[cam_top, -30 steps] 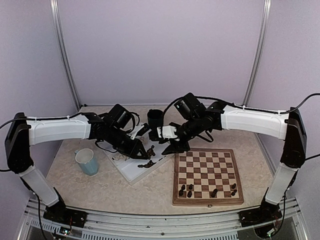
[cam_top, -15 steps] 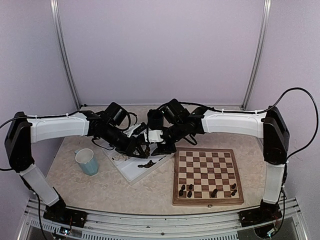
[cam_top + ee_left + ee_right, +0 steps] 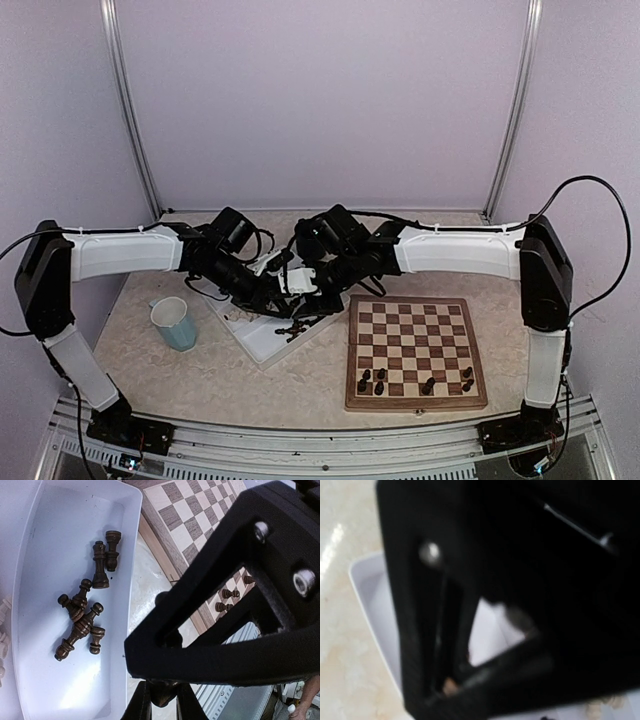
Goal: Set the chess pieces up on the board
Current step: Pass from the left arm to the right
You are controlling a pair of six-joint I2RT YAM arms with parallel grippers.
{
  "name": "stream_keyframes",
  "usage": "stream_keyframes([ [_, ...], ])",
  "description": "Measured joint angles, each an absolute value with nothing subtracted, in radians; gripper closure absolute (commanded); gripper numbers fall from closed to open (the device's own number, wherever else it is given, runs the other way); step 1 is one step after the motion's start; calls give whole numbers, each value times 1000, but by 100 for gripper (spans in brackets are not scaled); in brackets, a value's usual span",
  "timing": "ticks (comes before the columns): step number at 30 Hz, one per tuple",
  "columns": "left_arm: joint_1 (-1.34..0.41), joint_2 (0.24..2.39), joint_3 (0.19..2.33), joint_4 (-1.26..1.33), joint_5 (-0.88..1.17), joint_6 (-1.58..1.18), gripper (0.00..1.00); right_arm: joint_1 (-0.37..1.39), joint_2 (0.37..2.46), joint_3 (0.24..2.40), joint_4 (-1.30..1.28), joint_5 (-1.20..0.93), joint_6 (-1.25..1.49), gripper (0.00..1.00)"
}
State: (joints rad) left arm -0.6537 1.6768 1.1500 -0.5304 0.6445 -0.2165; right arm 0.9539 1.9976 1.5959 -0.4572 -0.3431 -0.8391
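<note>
Nearest the arm bases, the square wooden chessboard of dark brown and cream squares lies flat on the beige marbled surface towards the right. A few dark brown turned wooden chess pieces stand on its two closest rows. To the left of the board and slightly farther back is the white two-compartment plastic tray, set at an angle. About seven loose dark brown chessmen lie tumbled in one compartment. A pale blue mug stands on the surface just left of the tray. Above the tray's board-side edge the two arms meet. The left pincer is clenched on a single dark brown chess piece, held off the tray. The right pincer sits right against it, though I cannot tell whether it is released or clenched.
</note>
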Motion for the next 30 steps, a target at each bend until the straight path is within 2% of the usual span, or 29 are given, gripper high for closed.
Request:
stream_keyframes([
  [5,-645,1676,1150,-528,654,-216,99,956,1999,1596,-448,-344,-824,56],
  [12,-630,1675,1150,-529,655,-216,99,956,2002,1589,-425,-303,-821,48],
  [22,-627,1674,1150,-538,654,-216,99,942,2002,1561,-392,-250,-820,47],
  [26,-627,1673,1150,-540,653,-215,99,899,2002,1564,-415,-331,-798,43],
  [30,-630,1649,1133,-520,640,-217,99,804,2003,1600,-475,-526,-728,42],
])
